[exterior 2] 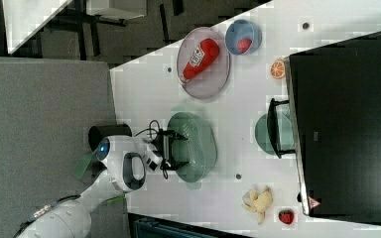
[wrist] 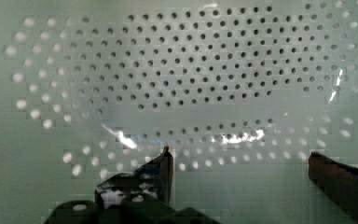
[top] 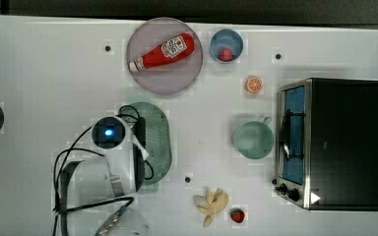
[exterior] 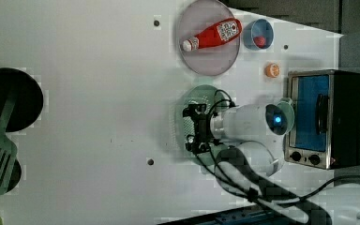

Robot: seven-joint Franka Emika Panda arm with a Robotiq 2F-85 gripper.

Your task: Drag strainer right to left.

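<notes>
The strainer [top: 160, 142] is a pale mint-green oval colander lying near the middle of the white table; it is also seen in the left view [exterior: 198, 95] and the right view [exterior 2: 198, 144]. My gripper [exterior 2: 178, 148] stands open over the strainer with its fingers down inside the bowl, near the rim on the top view's left. In the wrist view the perforated bottom of the strainer [wrist: 191, 70] lies close under the gripper [wrist: 242, 163], and the two dark fingertips [wrist: 165, 163] stand wide apart with nothing between them. The arm covers part of the strainer in the top view.
A greyish plate [top: 177, 81] holding a ketchup bottle [top: 167, 51] lies beyond the strainer. A blue bowl [top: 226, 45], an orange slice [top: 254, 84], a mint-green cup [top: 253, 140], a toaster oven [top: 334, 142], a banana [top: 210, 205] and a strawberry [top: 237, 215] lie toward the top view's right.
</notes>
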